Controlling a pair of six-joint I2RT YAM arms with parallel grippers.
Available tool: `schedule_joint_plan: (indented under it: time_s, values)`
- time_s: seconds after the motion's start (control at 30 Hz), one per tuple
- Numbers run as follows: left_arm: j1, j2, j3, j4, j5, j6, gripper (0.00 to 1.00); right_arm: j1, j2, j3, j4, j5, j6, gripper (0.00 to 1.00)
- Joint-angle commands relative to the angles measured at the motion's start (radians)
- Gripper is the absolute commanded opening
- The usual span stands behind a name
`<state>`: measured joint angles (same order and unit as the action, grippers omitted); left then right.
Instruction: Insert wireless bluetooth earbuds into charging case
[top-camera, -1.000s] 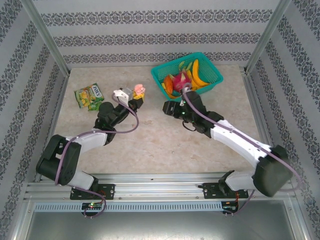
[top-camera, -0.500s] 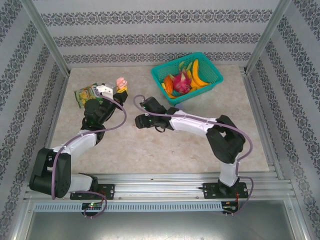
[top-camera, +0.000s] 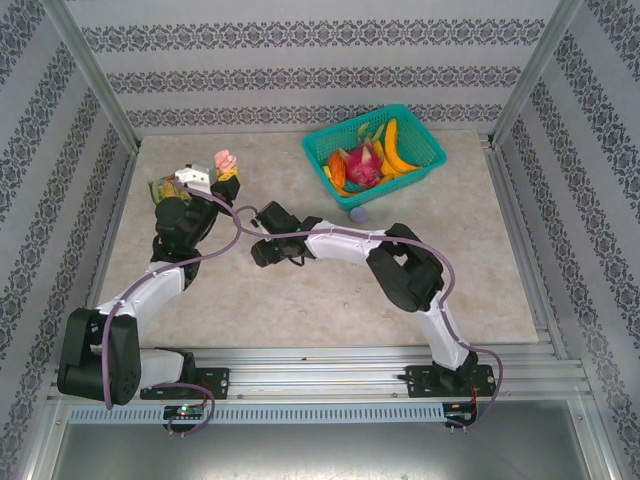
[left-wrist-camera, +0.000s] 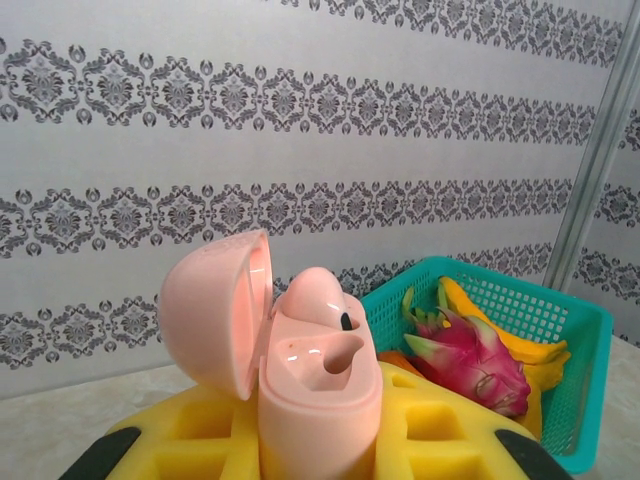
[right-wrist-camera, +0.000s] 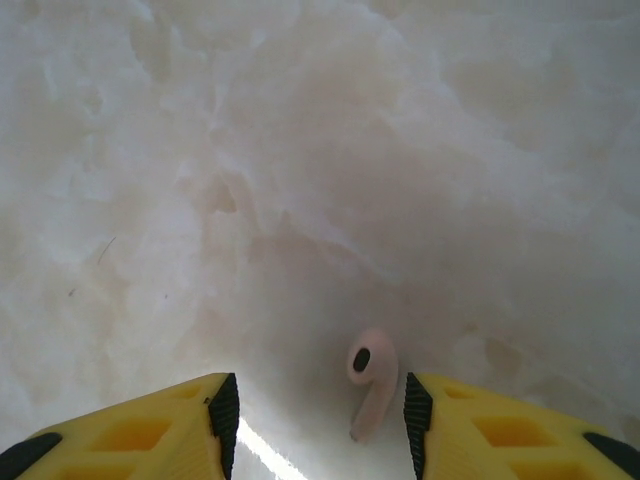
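Observation:
My left gripper (top-camera: 226, 172) is shut on the pink charging case (left-wrist-camera: 320, 400) and holds it upright above the table's back left. The lid stands open. One pale pink earbud (left-wrist-camera: 310, 295) sits in the far socket; the near socket is bare. My right gripper (right-wrist-camera: 315, 420) points down at the table just right of the left arm, jaws open. A second pale pink earbud (right-wrist-camera: 372, 385) lies flat on the marble between its yellow fingers (right-wrist-camera: 500, 430), closer to the right pad and apart from both. In the top view the right gripper (top-camera: 262, 252) covers that earbud.
A teal basket (top-camera: 432, 152) of fruit stands at the back right. A small lilac object (top-camera: 358, 213) lies on the table just in front of it. A green snack packet (top-camera: 163, 192) lies under the left wrist. Patterned walls close in three sides.
The right arm swung left from beside the basket to the table's middle left, its jaws narrowing. The left arm carried the pink case further left and back.

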<state>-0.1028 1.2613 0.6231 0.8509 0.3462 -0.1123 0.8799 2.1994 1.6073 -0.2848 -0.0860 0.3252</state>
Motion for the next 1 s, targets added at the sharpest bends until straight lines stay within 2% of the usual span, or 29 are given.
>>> schedule_joint_plan:
  time_s: [0.0, 0.23, 0.53, 0.97]
  values:
    - [0.02, -0.029, -0.009, 0.005, 0.003, -0.026, 0.0, 0.013, 0.038, 0.056, -0.037, 0.048, -0.031, 0.48]
    - [0.032, -0.034, -0.015, 0.01, 0.005, -0.038, 0.0, 0.017, 0.082, 0.104, -0.073, 0.116, -0.043, 0.45]
    - [0.038, -0.045, -0.014, 0.005, 0.007, -0.041, 0.0, 0.019, 0.124, 0.149, -0.096, 0.121, -0.044, 0.41]
    - [0.046, -0.05, -0.022, 0.008, 0.01, -0.052, 0.0, 0.05, 0.132, 0.135, -0.111, 0.186, -0.069, 0.35]
